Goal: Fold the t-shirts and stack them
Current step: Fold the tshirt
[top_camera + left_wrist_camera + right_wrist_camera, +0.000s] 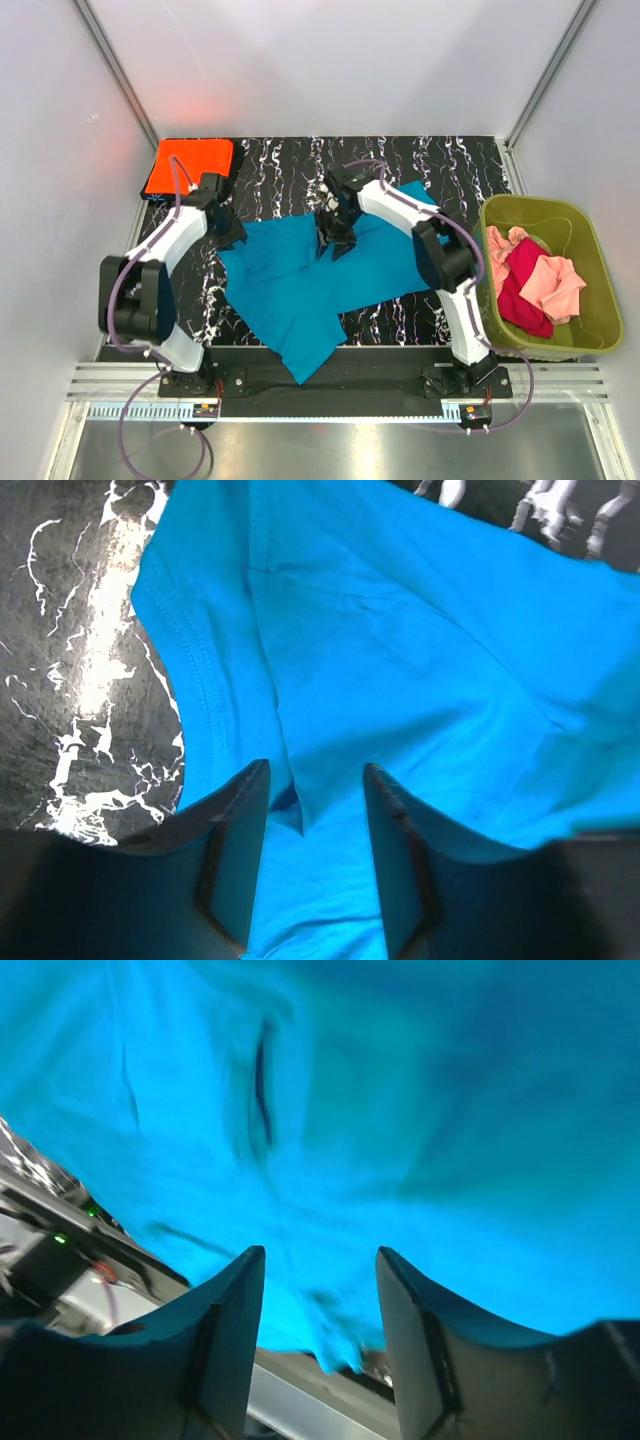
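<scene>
1. The teal shirt (300,300) lies open and rumpled across the middle of the bench (290,165), not yet folded. One corner droops over the near edge toward my bases.
2. My left pincer (316,770) has its jaws apart astride a ridge of cloth at the shirt's left side, not pinching it. My right pincer (320,1255) is spread too, over the shirt's middle. That view is blurred, so I cannot tell if the cloth touches its fingers.
3. Done, I judge: the orange shirt (190,166), folded flat at the far-left corner. Left to do: the teal one, then the pink shirt (555,285) and magenta shirt (525,270) heaped in the green bin (596,270).
4. There is bare bench beyond the shirt and beside the orange one. The bin crowds the right end.
</scene>
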Robot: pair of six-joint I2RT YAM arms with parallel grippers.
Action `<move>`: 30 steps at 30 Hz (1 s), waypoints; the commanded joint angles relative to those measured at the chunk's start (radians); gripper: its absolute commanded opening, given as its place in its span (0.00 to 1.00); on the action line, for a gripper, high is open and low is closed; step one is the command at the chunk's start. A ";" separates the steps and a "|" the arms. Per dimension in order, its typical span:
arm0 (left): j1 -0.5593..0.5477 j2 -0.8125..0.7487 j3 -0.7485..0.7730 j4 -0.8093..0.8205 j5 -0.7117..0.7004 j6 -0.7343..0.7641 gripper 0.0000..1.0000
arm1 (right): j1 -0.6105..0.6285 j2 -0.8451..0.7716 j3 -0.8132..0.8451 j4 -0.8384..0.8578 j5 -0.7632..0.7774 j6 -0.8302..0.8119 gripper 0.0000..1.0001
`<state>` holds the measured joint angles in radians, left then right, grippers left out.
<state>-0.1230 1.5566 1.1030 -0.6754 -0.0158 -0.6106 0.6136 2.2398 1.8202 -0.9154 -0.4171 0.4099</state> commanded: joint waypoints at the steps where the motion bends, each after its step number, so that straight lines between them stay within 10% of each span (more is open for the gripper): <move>1: -0.004 0.100 0.064 -0.006 -0.105 -0.034 0.36 | -0.026 -0.207 -0.044 -0.102 0.154 -0.088 0.56; 21: 0.149 0.396 0.297 -0.116 -0.335 0.113 0.35 | -0.241 -0.433 -0.305 -0.142 0.270 -0.163 0.62; 30: 0.128 0.098 0.218 -0.211 -0.292 0.135 0.78 | -0.288 -0.430 -0.334 -0.168 0.376 -0.145 0.62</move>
<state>0.0200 1.8271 1.3365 -0.8314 -0.2783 -0.4904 0.3508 1.8320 1.4967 -1.0718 -0.0921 0.2649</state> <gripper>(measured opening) 0.750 0.618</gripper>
